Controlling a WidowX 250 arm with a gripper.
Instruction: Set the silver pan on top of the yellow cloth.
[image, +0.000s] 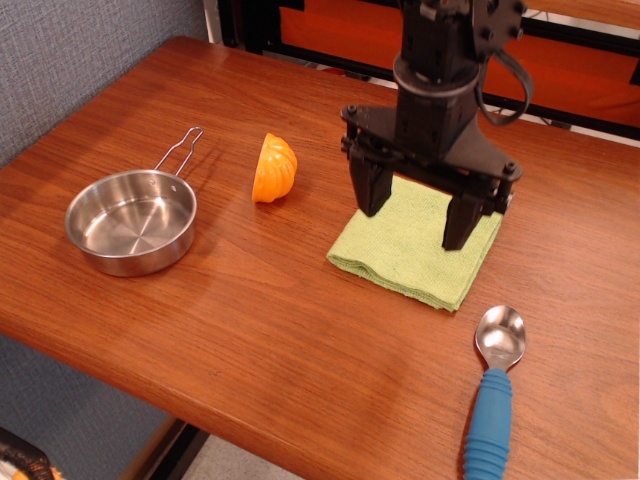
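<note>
The silver pan (131, 221) sits empty on the wooden table at the left, its wire loop handle pointing to the back right. The yellow cloth (412, 250) lies folded on the table right of centre. My gripper (416, 222) hangs over the cloth, open and empty, its two black fingers (371, 186) spread wide above the cloth's back part. The gripper is far to the right of the pan and touches nothing.
An orange fruit-like piece (273, 168) stands between pan and cloth. A metal spoon with a blue handle (494, 389) lies at the front right. The table's front edge (230, 430) runs diagonally, with a drop below it. A grey wall stands at the left.
</note>
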